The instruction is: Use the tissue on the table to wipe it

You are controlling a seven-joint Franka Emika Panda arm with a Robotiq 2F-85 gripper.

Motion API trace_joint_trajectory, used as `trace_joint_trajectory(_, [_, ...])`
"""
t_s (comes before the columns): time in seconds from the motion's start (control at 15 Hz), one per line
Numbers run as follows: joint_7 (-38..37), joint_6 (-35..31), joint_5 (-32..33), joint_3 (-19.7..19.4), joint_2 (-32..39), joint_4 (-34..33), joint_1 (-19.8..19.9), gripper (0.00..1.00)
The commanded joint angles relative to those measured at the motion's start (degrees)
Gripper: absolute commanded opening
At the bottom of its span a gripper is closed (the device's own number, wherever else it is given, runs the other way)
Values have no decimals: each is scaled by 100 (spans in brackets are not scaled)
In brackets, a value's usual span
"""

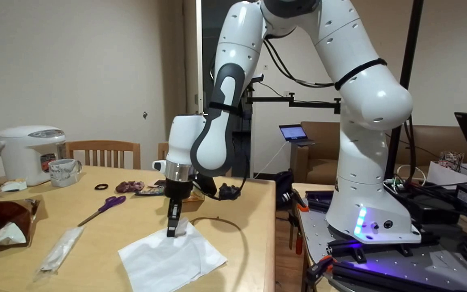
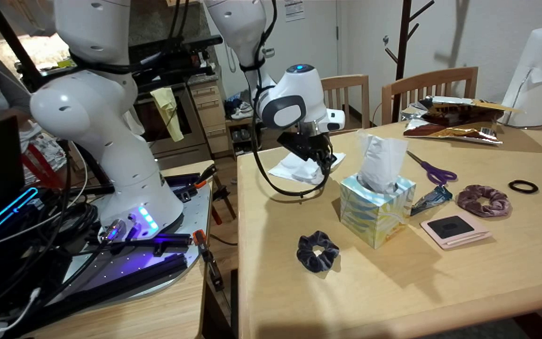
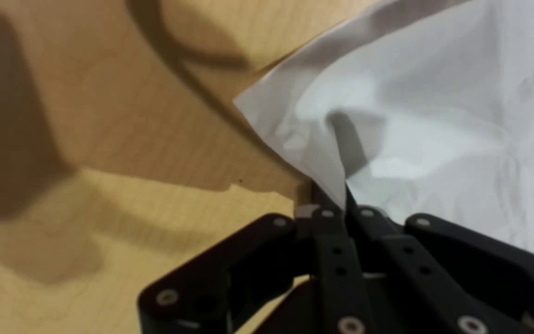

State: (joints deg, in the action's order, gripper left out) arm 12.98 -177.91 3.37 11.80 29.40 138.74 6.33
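A white tissue [image 1: 168,259] lies spread on the wooden table [image 1: 108,235] in an exterior view. It also shows behind the gripper in an exterior view [image 2: 292,165] and fills the right of the wrist view [image 3: 438,120]. My gripper [image 1: 172,232] points down at the tissue's edge. In the wrist view the gripper's fingers [image 3: 343,204] are closed together with a fold of the tissue pinched between them. The pinched part is raised a little and the rest lies flat on the table. The fingertips are partly hidden by the tissue.
A tissue box [image 2: 370,212] stands near the arm. A dark scrunchie [image 2: 318,252], a pink wallet [image 2: 455,230], purple scissors [image 2: 435,174] and a mauve scrunchie [image 2: 482,201] lie around it. A plastic packet [image 1: 61,249], a mug [image 1: 64,172] and snack bags [image 1: 10,223] are further off.
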Motion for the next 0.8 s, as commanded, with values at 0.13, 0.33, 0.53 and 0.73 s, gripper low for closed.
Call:
trace_joint_trajectory(0.13, [195, -713, 148, 673, 479, 541, 1826, 0])
trace_joint_trajectory(0.33, [200, -633, 392, 915, 550, 486, 2532, 0])
trace_joint_trajectory(0.53, [263, -489, 616, 1026, 553, 390, 2790, 0])
trace_joint_trajectory(0.73, [444, -139, 911, 1188, 386, 350, 2671, 0])
